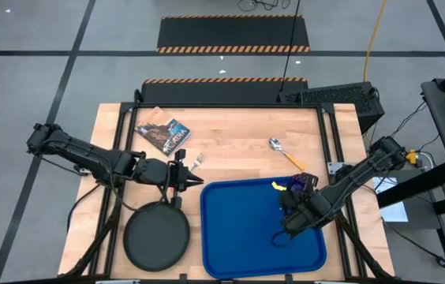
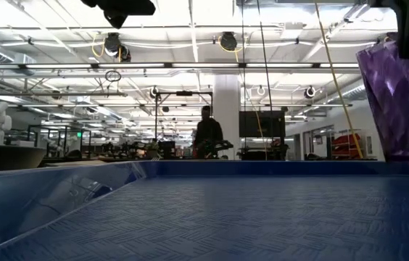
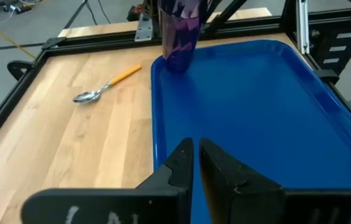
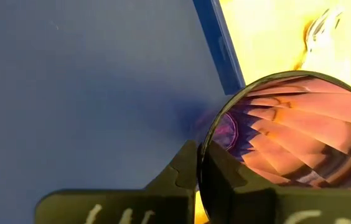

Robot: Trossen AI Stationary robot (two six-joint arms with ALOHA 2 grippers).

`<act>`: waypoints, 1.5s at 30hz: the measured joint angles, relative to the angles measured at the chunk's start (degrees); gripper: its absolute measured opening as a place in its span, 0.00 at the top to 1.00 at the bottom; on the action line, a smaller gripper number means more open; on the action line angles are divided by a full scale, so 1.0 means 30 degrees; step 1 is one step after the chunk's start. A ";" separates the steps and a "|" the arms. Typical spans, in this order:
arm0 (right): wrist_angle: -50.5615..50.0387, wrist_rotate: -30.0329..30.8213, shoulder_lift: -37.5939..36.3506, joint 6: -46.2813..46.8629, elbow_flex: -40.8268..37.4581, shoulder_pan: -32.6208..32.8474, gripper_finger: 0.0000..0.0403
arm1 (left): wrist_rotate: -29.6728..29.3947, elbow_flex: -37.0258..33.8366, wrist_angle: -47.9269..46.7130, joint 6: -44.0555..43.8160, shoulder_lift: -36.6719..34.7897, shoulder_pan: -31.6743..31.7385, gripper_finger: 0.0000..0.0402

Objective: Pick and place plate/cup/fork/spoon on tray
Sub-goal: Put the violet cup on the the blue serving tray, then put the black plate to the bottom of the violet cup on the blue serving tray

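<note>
High view: right gripper (image 1: 296, 189) pinches the cup (image 1: 300, 184) over the tray (image 1: 238, 237) far right corner; spoon (image 1: 283, 153) beyond it; left gripper (image 1: 191, 181) beside the fork (image 1: 197, 162), plate (image 1: 156, 234) nearer
Low view: cup (image 2: 400, 98) hangs above tray floor (image 2: 212, 217)
Left wrist view: fingers (image 3: 182, 163) almost closed, empty, at the tray's edge
Right wrist view: fingers (image 4: 188, 165) clamp the cup rim (image 4: 250, 93)

A wooden tabletop (image 1: 238, 134) is carrying everything. The blue tray (image 1: 238, 229) is lying at its near middle, with the black plate (image 1: 156, 234) just left of it. The fork (image 1: 197, 162), the spoon (image 1: 284, 152) and a small book (image 1: 163, 132) are lying farther back.
</note>
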 joint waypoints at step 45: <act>0.5337 0.1379 -0.6921 0.2328 -0.6205 0.0342 0.66 | -0.1478 -0.0015 0.0289 -0.5702 0.2932 -0.7341 0.92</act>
